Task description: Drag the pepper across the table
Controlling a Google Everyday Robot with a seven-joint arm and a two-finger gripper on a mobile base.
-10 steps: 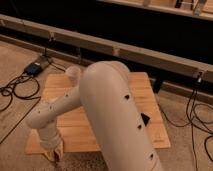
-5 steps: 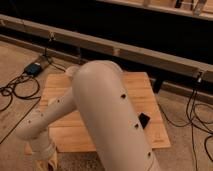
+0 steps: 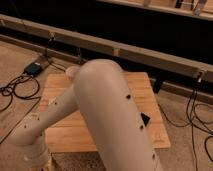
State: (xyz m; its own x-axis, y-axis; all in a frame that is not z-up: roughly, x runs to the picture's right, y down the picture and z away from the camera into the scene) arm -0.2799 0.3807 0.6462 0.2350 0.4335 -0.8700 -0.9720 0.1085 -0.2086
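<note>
The light wooden table [image 3: 145, 87] stands in the middle of the camera view, and my pale arm [image 3: 110, 110] covers most of it. My gripper [image 3: 44, 163] is at the bottom left, past the table's front-left corner, and the picture edge cuts it off. The pepper is hidden, either behind the arm or out of view. Nothing shows in the gripper.
A small black object [image 3: 145, 118] lies on the table's right part, next to the arm. A blue box [image 3: 34, 68] and black cables [image 3: 15, 92] lie on the floor at left, with more cables [image 3: 197, 117] at right. A long rail [image 3: 150, 50] runs behind the table.
The arm has swung toward the camera and to the left. The gripper has moved from the table's front-left corner toward the bottom edge of the picture.
</note>
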